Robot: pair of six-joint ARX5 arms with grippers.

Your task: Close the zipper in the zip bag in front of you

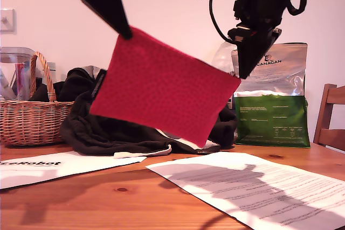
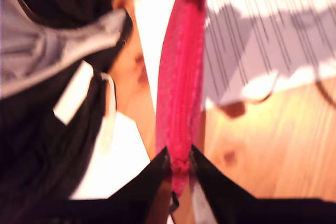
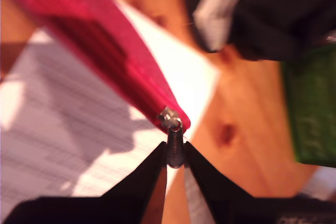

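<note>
The second gripper (image 3: 175, 153) is clenched on the silver pull tab (image 3: 174, 148), which sits at the very corner of the zip bag (image 1: 161, 87). The first gripper (image 2: 178, 167) is pinched onto the opposite end of the bag's top edge. The bag hangs in the air between both arms, tilted, with its high corner toward the exterior view's left and well above the table (image 1: 124, 192).

The zipper (image 3: 113, 59) is too blurred to read tooth by tooth, but the slider parked at the end stop suggests the closing stroke is at or near its finish. The next move is probably a last tug along the track, keeping the fabric taut, then lowering the bag.

Underneath lie printed sheets (image 1: 259, 187). Behind are a dark garment heap (image 1: 108, 127), a wicker basket (image 1: 32, 119) and the green Canagan bag (image 1: 272, 117). Nothing blocks the descent; the garment is the nearest snag.
</note>
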